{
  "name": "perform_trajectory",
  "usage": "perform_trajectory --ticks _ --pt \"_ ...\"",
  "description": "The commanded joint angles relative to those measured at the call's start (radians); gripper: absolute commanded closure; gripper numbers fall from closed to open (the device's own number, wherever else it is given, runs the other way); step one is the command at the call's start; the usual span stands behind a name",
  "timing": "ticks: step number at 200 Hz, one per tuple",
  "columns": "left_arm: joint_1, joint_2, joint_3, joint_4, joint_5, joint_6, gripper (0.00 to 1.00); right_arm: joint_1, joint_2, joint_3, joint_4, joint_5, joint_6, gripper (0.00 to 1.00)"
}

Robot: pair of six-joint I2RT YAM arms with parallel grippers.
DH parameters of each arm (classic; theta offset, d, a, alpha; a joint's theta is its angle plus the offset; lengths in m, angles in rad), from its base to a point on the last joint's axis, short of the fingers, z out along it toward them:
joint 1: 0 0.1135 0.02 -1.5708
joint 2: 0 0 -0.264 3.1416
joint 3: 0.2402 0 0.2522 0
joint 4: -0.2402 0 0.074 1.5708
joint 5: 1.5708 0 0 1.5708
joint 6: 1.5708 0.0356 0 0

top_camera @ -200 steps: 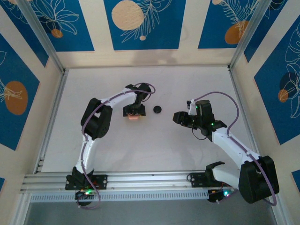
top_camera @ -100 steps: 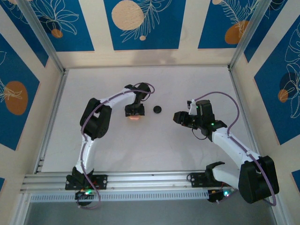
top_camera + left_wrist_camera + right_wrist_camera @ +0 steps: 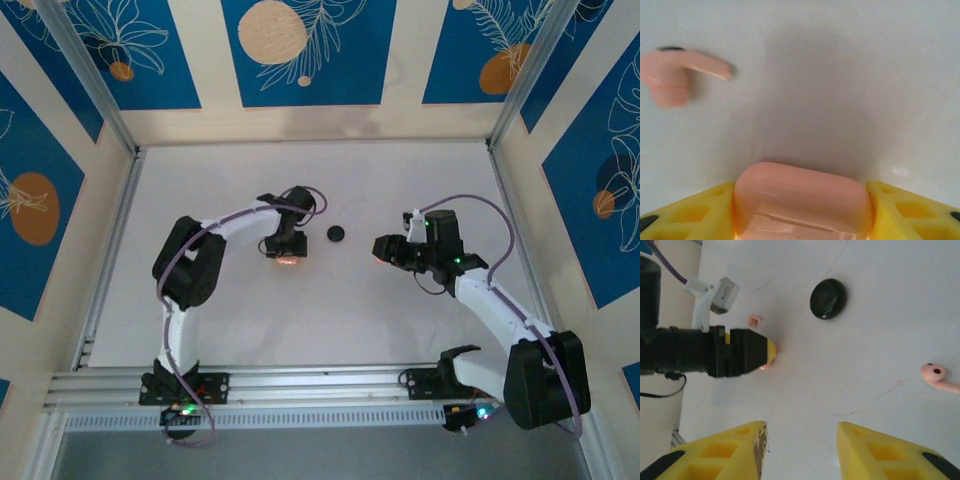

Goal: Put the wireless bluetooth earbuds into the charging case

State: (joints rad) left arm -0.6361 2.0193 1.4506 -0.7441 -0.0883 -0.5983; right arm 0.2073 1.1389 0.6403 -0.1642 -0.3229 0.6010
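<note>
Two arms reach over a white table (image 3: 300, 330) walled on three sides by blue-and-cream panels (image 3: 300, 50), with a metal rail (image 3: 320, 380) along the near edge. Both work near the middle, well apart from every wall, with bare surface all round. From above, the left gripper (image 3: 285, 250) points down just left of a black round disc (image 3: 336, 233), and the right gripper (image 3: 383, 248) sits off to the disc's right, apart from it. The left wrist view gives the grip up close: the charging case (image 3: 802, 197), salmon pink with its lid seam showing, is pinched between the yellow fingers (image 3: 690, 212), touching both; whether it rests on the table I cannot tell. One pink earbud (image 3: 670, 77) lies on the table ahead and to the left, apart from the case. The right wrist view shows the right gripper's jaws spread over bare table, and a second pink earbud (image 3: 935, 375) lying well away from the disc.
</note>
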Motion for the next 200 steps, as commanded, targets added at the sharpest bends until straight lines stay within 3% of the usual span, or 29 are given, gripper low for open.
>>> perform_trajectory --ticks 1,35,116,200 --pt "-0.041 -0.105 -0.099 0.123 0.055 0.158 0.49 -0.032 0.044 0.074 -0.048 -0.168 -0.037 0.58" --pt "-0.063 -0.231 -0.268 0.311 0.099 0.318 0.51 -0.041 0.128 0.147 -0.11 -0.275 -0.074 0.58" --pt "-0.129 -0.41 -0.478 0.532 0.245 0.745 0.54 0.0 0.336 0.215 -0.14 -0.502 -0.089 0.58" --pt "-0.174 -0.488 -0.533 0.597 0.289 0.839 0.56 0.148 0.513 0.257 -0.029 -0.63 -0.041 0.58"
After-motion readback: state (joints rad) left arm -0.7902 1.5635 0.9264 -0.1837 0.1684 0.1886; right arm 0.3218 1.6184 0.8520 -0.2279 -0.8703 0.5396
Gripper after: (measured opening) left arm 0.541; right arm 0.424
